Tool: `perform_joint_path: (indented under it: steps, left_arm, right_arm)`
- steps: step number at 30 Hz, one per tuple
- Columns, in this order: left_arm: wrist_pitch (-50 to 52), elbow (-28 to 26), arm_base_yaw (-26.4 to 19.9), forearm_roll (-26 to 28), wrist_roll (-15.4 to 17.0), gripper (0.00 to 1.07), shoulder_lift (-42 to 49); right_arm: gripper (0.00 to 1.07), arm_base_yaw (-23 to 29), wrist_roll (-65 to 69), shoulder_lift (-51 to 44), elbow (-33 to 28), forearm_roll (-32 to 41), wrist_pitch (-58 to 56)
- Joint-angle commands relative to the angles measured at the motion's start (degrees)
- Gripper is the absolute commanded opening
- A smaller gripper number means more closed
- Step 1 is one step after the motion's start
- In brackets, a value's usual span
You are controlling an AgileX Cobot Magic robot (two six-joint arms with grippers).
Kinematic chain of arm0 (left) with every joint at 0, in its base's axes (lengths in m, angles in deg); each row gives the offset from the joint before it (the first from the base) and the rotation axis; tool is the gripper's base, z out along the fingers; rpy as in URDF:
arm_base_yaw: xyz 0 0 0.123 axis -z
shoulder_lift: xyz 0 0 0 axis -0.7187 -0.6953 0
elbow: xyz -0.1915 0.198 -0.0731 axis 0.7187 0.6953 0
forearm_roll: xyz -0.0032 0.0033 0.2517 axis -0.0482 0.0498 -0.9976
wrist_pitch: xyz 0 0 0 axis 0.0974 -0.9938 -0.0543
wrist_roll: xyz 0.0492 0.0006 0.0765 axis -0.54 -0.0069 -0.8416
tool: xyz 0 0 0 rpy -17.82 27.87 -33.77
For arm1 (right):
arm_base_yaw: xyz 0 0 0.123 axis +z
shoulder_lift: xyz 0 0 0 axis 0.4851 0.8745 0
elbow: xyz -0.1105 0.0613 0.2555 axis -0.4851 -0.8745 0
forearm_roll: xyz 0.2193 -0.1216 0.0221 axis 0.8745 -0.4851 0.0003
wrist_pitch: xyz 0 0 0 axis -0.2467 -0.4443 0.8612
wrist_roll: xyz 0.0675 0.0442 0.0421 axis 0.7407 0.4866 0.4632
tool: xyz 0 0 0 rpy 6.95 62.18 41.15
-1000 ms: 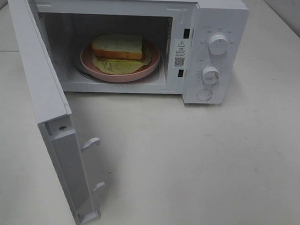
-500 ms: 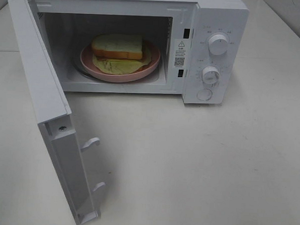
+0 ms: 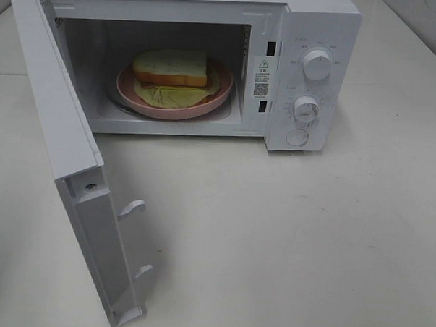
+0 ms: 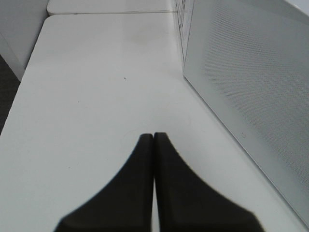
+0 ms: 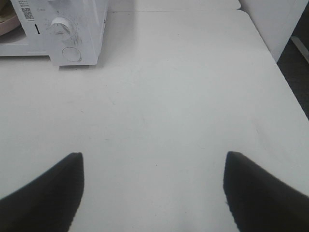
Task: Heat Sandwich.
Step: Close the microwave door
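My left claw (image 4: 153, 137): was shut tight, empty.
My right claw (image 5: 153, 164): stood wide apart, empty.
Sandwich (image 3: 176, 95): lay on plate (image 3: 173, 112), 11 o'clock, inside microwave (image 3: 318, 23).

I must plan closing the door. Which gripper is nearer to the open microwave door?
Left. The left gripper, fingers shut, sits close beside the door, at its outer face. The right gripper hangs over the table, well apart from the microwave.

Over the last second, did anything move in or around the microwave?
Nothing visibly changed. The sandwich sits on the pink plate inside the microwave, whose door stands open as before; neither arm appears in the high view.
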Motion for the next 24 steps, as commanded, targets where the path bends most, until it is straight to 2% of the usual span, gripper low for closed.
perform_joint_path:
  steps: [1, 8, 12, 13, 14, 17, 18, 20, 23, 24]
  left_arm:
    - [4.6, -0.2, 0.0, 0.0, -0.2, 0.0, -3.6]
    - [17.3, -0.2, 0.0, 0.1, -4.8, 0.0, -12.3]
    - [21.3, 0.3, 0.0, 0.1, -4.8, 0.0, -15.3]
    - [26.3, 2.5, 0.0, 0.1, -4.8, 0.0, -17.4]
    - [26.3, 2.5, 0.0, 0.1, -4.8, 0.0, -17.4]
    - [34.7, 6.9, 0.0, 0.1, -4.8, 0.0, -20.2]
    - [41.4, 10.2, 0.0, 0.1, -4.8, 0.0, -22.1]
    - [44.2, 11.4, 0.0, 0.1, -4.8, 0.0, -22.9]
    - [59.1, 16.8, 0.0, 0.1, -4.5, 0.0, -27.1]
    - [59.1, 16.8, 0.0, 0.1, -4.5, 0.0, -27.1]
  right_arm:
    - [0.76, -0.4, -0.3, -1.6, -0.3, 0.2, 0.6]
    - [0.76, -0.4, -0.3, -1.6, -0.3, 0.2, 0.6]
    - [0.76, -0.4, -0.3, -1.6, -0.3, 0.2, 0.6]
    - [0.76, -0.4, -0.3, -1.6, -0.3, 0.2, 0.6]
    - [0.76, -0.4, -0.3, -1.6, -0.3, 0.2, 0.6]
    - [0.76, -0.4, -0.3, -1.6, -0.3, 0.2, 0.6]
    - [0.76, -0.4, -0.3, -1.6, -0.3, 0.2, 0.6]
    - [0.76, -0.4, -0.3, -1.6, -0.3, 0.2, 0.6]
    - [0.76, -0.4, -0.3, -1.6, -0.3, 0.2, 0.6]
    - [0.76, -0.4, -0.3, -1.6, -0.3, 0.2, 0.6]
